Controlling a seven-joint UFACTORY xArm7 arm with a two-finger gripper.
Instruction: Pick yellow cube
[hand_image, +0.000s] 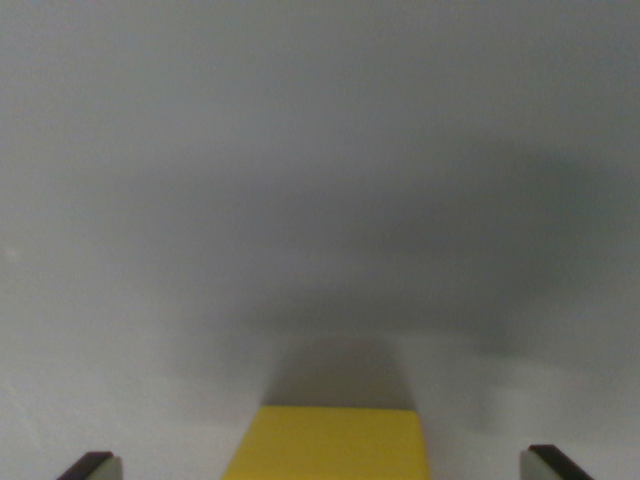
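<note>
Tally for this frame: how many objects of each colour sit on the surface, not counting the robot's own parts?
Yellow cube: 1
Other colours: 0
Total: 1
It lies on the grey surface, between the open end effector fingertips.

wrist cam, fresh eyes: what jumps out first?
The yellow cube, bright at the bottom centre against a plain grey surface, its lower part cut off by the frame edge. Next, the two dark fingertips of the end effector poking in at the bottom corners, spread wide on either side of the cube and clear of it. A soft shadow lies just beyond the cube.
</note>
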